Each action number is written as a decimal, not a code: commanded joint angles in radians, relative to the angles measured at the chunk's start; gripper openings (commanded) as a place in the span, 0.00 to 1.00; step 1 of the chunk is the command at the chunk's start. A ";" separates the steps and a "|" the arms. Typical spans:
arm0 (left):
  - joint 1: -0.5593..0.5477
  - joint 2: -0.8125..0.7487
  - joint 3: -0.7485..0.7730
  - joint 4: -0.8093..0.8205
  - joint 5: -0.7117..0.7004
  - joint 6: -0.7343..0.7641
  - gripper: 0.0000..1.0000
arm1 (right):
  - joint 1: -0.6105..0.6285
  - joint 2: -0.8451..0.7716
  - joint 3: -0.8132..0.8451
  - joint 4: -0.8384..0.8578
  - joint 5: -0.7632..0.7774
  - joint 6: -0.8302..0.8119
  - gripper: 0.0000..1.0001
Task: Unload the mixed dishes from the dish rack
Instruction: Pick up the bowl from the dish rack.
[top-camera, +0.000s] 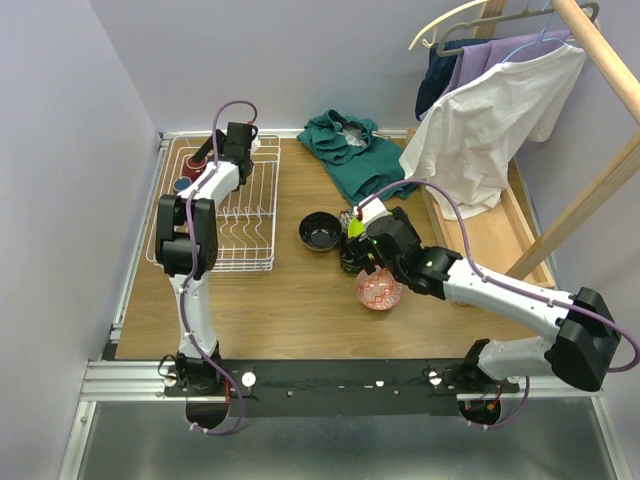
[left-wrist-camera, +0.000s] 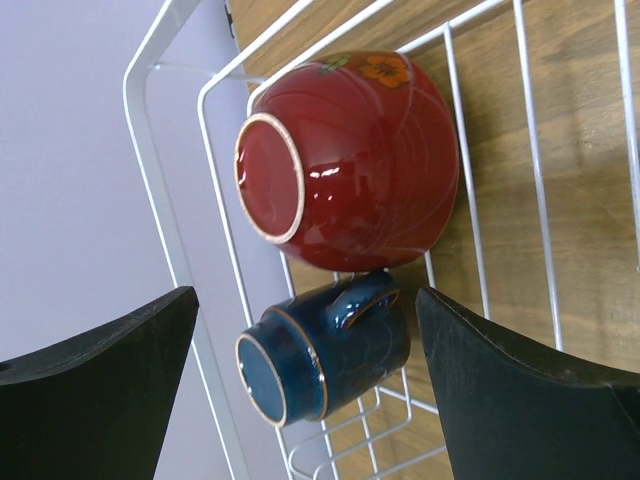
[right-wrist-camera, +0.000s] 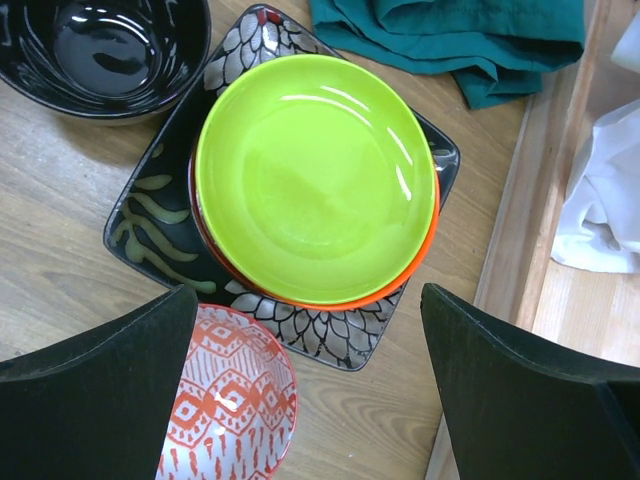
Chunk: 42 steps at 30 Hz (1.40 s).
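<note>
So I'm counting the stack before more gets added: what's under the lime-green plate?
An orange plate, only its rim showing, and beneath that the black square floral plate on the table. Anything else sandwiched between them is covered.

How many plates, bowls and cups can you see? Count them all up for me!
Plates: 3 showing (lime-green plate, orange plate, black square plate)
Bowls: 2 (black bowl, red-patterned bowl)
Cups: 2 (red cup, dark-blue mug)
Total: 7
</note>
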 joint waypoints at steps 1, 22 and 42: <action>0.001 0.049 -0.006 0.088 -0.011 0.088 0.99 | -0.015 0.017 0.037 -0.015 -0.008 -0.017 1.00; 0.001 0.220 -0.012 0.296 -0.092 0.267 0.99 | -0.053 0.069 0.065 -0.041 -0.064 -0.037 1.00; -0.025 0.082 -0.110 0.319 0.026 0.253 0.69 | -0.061 0.083 0.067 -0.029 -0.095 -0.043 1.00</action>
